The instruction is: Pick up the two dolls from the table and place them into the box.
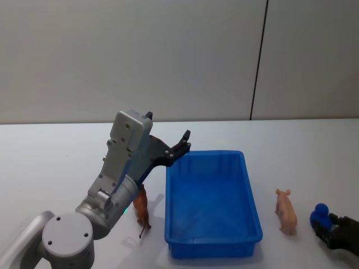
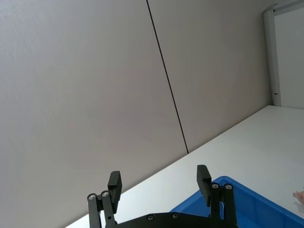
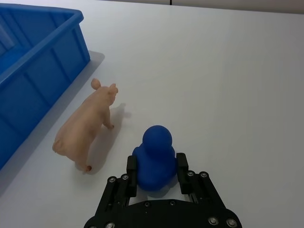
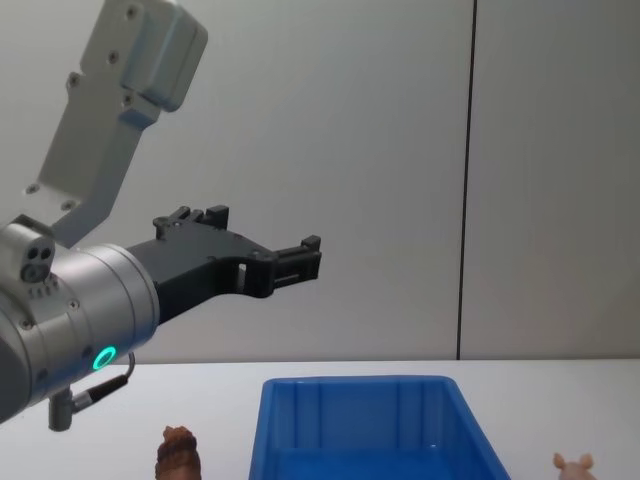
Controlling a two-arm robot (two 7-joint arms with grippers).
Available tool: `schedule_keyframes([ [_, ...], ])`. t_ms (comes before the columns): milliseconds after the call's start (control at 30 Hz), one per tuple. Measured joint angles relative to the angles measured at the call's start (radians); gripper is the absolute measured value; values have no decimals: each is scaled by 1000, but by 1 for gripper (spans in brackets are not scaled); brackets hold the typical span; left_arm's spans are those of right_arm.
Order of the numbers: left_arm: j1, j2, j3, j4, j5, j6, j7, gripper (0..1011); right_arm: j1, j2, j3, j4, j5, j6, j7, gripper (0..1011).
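R claw (image 3: pixel 156 162) round blue figure (image 3: pixel 155 152), pig (image 3: pixel 88 126) beside

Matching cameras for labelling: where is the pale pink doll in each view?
Head: pale pink doll on the table, right of the box.
Left wrist: pink sliver past the box's rim.
Right wrist: doll between the box and the blue figure in the right gripper.
Chest: doll at bottom edge, right of the box.
Shared landmark: the box.
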Motion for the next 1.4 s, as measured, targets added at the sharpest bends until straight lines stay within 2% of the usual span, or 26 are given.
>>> schedule_keyframes([
  [367,0,0,0,0,0,0,0,1001,4,-1,2,-24,-4,-54,-5,409],
  [633,0,0,0,0,0,0,0,1001,21,-2,3,-72,-11,-91,20,358],
  [1000,0,0,0,0,0,0,0,1001,82,-27,-17,-122,-29,-98,115,293],
  [1400,0,0,0,0,0,0,0,1001,169,-96,-76,-103,-77,-44,229,223],
])
